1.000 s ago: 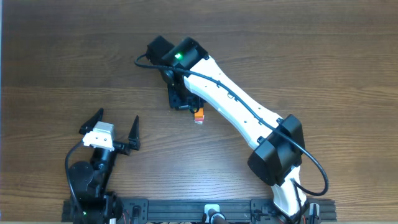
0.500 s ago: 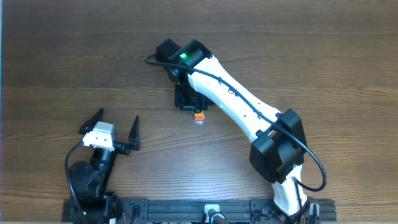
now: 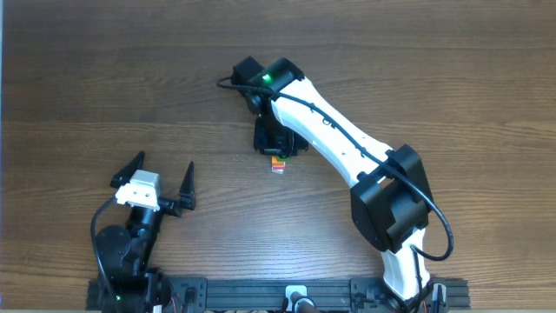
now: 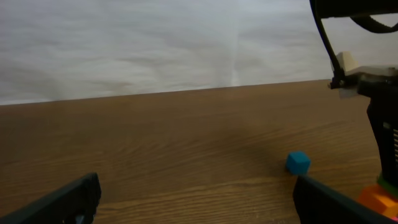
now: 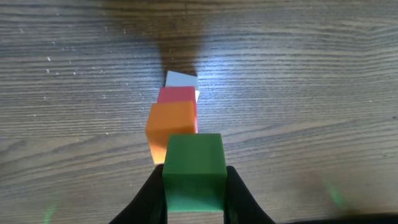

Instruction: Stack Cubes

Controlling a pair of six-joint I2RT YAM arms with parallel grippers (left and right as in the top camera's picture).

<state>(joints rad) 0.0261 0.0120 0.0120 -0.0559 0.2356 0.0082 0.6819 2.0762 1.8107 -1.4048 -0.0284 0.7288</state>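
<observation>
Cubes stand stacked near the middle of the wooden table (image 3: 87, 78): a white cube (image 5: 181, 79) at the bottom, a red cube (image 5: 177, 94) on it, and an orange cube (image 5: 173, 132) on top. The right arm stretches from its base at the near edge out across the table. Its right gripper (image 5: 194, 186) is over the stack, with both fingers pressed against the sides of a green cube (image 5: 193, 171). In the right wrist view, the green cube sits just beside the orange one and overlaps its near edge, not squarely over it. I cannot tell whether the two touch.

A blue cube (image 4: 298, 162) lies alone on the table, on the far side of the stack from the left arm, near the right arm's wrist and apart from the orange cube.

The left gripper (image 3: 163, 165) sits close to its own base at the near left of the table. Its fingers are spread wide with nothing between them, well apart from the stack.
</observation>
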